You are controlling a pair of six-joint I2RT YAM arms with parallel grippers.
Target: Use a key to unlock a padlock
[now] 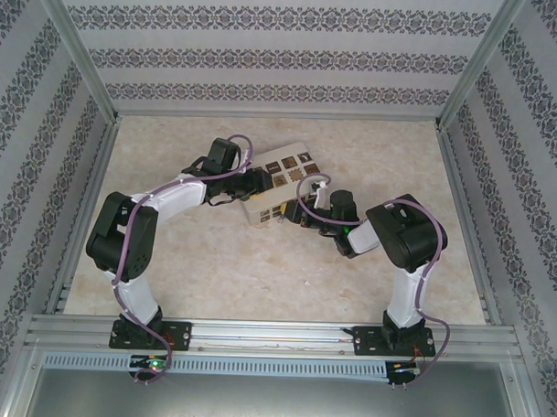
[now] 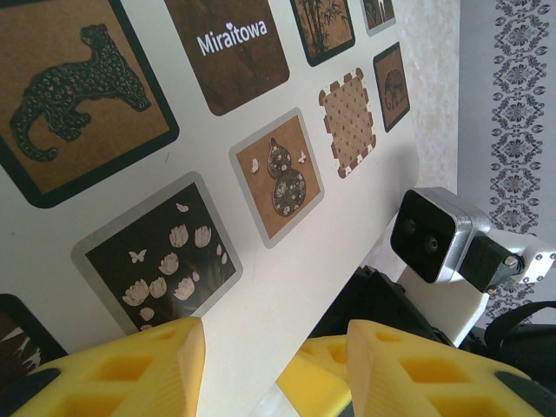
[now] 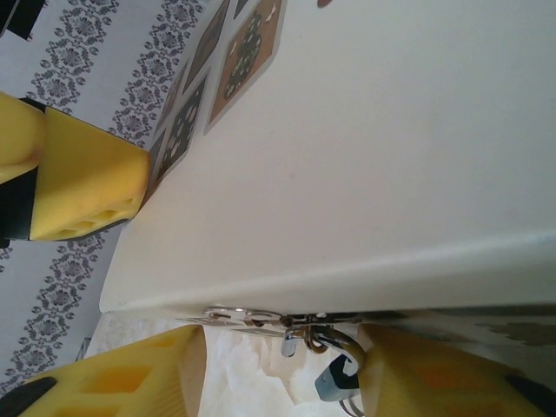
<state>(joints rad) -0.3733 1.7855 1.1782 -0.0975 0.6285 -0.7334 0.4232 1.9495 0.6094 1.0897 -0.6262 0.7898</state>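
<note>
The tiny blue padlock [image 3: 337, 382] hangs by its silvery shackle from a metal hasp [image 3: 261, 316] on the underside edge of the white box [image 3: 365, 130]. It lies against the inner side of one finger of my right gripper [image 3: 282, 375], which is open. The other finger stands well apart from the padlock. The key is hidden. The box [image 1: 284, 177] sits mid-table. My left gripper [image 2: 276, 343] is open astride the box's [image 2: 287, 287] edge, with one finger over the patterned top and the other off the side. In the top view the left gripper [image 1: 252, 187] and right gripper [image 1: 307, 217] flank the box.
The marbled table [image 1: 258, 272] is walled by patterned panels [image 1: 265, 57] and an aluminium frame, with a rail [image 1: 274, 335] along the near edge. The right wrist's camera [image 2: 434, 234] sits close beside the box. A left finger [image 3: 82, 195] rests at the box's far edge.
</note>
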